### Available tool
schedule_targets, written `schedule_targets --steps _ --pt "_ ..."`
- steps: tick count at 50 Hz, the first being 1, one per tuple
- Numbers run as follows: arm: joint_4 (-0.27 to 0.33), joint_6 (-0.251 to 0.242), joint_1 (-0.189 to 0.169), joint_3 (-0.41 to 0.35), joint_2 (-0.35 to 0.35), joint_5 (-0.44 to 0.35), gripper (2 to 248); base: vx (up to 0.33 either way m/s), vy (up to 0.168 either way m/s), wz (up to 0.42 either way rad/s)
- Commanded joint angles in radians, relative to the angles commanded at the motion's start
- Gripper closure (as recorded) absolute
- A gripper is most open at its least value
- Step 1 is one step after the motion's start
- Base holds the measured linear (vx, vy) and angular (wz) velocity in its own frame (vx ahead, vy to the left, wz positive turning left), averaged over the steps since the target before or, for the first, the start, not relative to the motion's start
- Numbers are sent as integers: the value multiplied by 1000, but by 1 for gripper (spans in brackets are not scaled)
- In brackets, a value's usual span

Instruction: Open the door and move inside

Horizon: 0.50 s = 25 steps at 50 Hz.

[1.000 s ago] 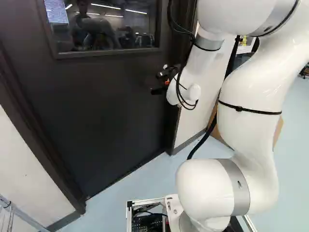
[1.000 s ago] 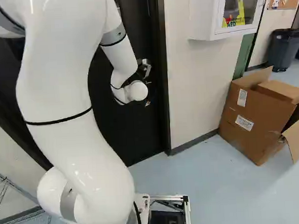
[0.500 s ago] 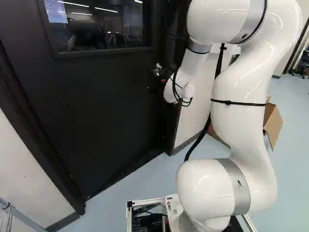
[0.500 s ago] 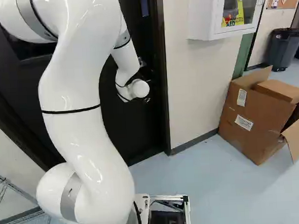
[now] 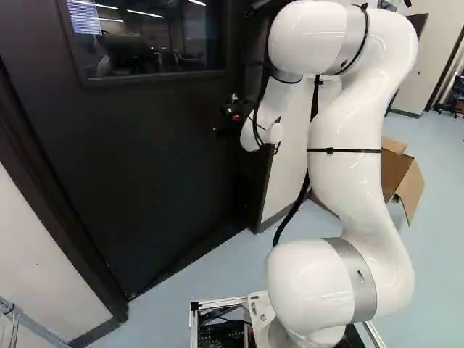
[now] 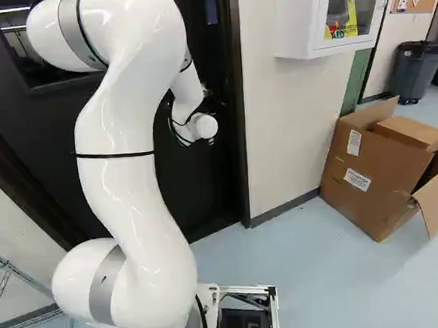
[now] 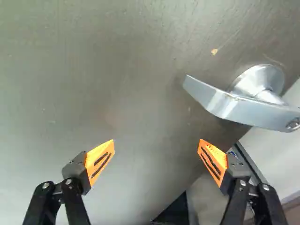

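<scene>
1. The door (image 5: 159, 159) stands ahead of the base (image 5: 217, 301), filling much of the left base view; it looks slightly ajar, swung away from the robot, so the unlatching seems done.
2. It is a dark, flat panel, faintly scuffed near the handle, with a window (image 5: 148, 36) high up.
3. Its lever handle (image 7: 229, 107) is smooth silvery metal, bent at the stem, on a round plate (image 7: 255, 77) near the door's edge.
4. The gripper (image 7: 157, 140) is spread wide and empty, beside the lever and apart from it.
5. Pushing the door wide and driving inside remain: the base is outside the door frame (image 6: 239, 133).
</scene>
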<state>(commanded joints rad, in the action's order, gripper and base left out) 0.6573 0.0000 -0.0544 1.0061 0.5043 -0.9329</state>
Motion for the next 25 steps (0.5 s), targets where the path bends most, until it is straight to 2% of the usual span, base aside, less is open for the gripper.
schedule_targets --steps 25 --pt "0 0 58 132 98 0 3 -4 -1 -2"
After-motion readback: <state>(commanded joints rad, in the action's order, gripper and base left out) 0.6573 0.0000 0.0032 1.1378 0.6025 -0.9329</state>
